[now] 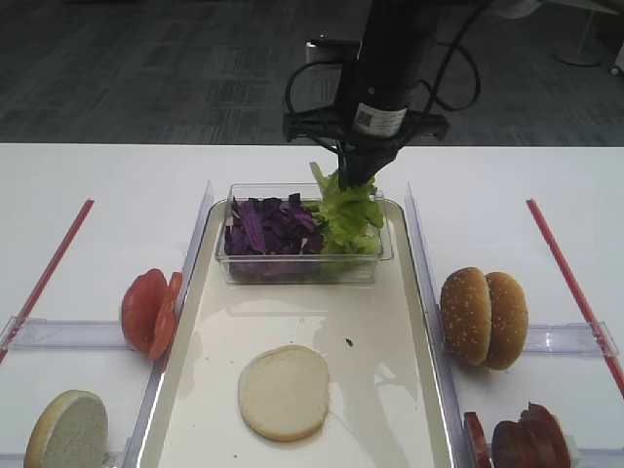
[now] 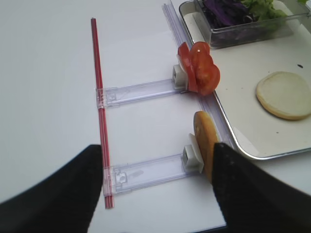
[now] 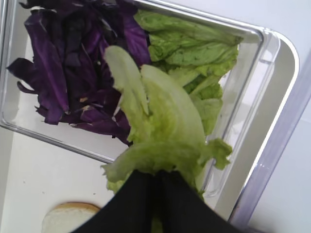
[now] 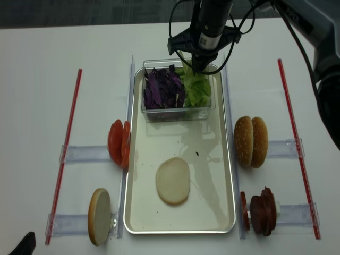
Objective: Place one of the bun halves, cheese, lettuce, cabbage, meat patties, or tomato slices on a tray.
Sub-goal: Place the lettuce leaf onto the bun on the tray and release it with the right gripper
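My right gripper is shut on a ruffled lettuce leaf, holding it just above the clear tub at the far end of the tray. More lettuce and purple cabbage lie in the tub. One bun half lies cut face up on the tray. Tomato slices and a bun half stand left of the tray. Sesame bun halves and meat patties stand on its right. No cheese is in view. My left gripper hangs open over the table, holding nothing.
Clear plastic holders carry the upright food beside the tray. Clear rails run along both long sides of the tray. Red strips lie on the white table at the far left and far right.
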Robot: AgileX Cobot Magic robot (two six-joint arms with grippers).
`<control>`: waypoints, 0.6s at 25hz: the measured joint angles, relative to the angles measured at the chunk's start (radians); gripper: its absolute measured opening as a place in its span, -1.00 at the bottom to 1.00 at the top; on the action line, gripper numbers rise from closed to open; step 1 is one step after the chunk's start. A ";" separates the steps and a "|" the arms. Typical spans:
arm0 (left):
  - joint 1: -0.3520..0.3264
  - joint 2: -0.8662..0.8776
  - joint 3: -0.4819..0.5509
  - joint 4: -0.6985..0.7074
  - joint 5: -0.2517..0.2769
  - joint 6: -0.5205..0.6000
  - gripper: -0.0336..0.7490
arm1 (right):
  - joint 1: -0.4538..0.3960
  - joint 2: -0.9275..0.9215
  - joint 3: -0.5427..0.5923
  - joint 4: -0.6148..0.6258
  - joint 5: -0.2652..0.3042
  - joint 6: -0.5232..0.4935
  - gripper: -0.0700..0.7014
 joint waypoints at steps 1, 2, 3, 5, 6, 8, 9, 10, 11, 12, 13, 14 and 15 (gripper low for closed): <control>0.000 0.000 0.000 0.000 0.000 0.000 0.25 | 0.000 0.000 0.000 0.000 0.000 0.000 -0.65; 0.000 0.000 0.000 0.000 0.000 0.000 0.25 | 0.000 -0.016 0.016 0.000 0.000 0.000 -0.65; 0.000 0.000 0.000 0.000 0.000 0.000 0.25 | 0.000 -0.028 0.030 0.001 0.000 0.000 -0.65; 0.000 0.000 0.000 0.000 0.000 0.000 0.25 | 0.010 -0.069 0.088 -0.001 0.000 0.000 -0.65; 0.000 0.000 0.000 0.000 0.000 0.000 0.25 | 0.019 -0.080 0.105 -0.003 0.000 0.000 -0.65; 0.000 0.000 0.000 0.000 0.000 0.000 0.25 | 0.049 -0.104 0.141 -0.007 0.000 0.000 -0.65; 0.000 0.000 0.000 0.000 0.000 0.000 0.25 | 0.065 -0.113 0.151 -0.007 0.000 0.000 -0.65; 0.000 0.000 0.000 0.000 0.000 0.000 0.25 | 0.109 -0.135 0.180 -0.007 0.000 0.000 -0.65; 0.000 0.000 0.000 0.000 0.000 0.000 0.25 | 0.127 -0.143 0.192 -0.007 -0.002 0.000 -0.65; 0.000 0.000 0.000 0.000 0.000 0.000 0.25 | 0.148 -0.152 0.207 -0.006 -0.005 0.000 -0.65; 0.000 0.000 0.000 0.000 0.000 0.000 0.25 | 0.163 -0.158 0.216 -0.004 -0.005 0.000 -0.65; 0.000 0.000 0.000 0.000 0.000 0.000 0.25 | 0.184 -0.164 0.230 -0.002 -0.007 0.000 -0.65; 0.000 0.000 0.000 0.000 0.000 0.000 0.25 | 0.193 -0.168 0.238 0.000 -0.015 0.000 -0.65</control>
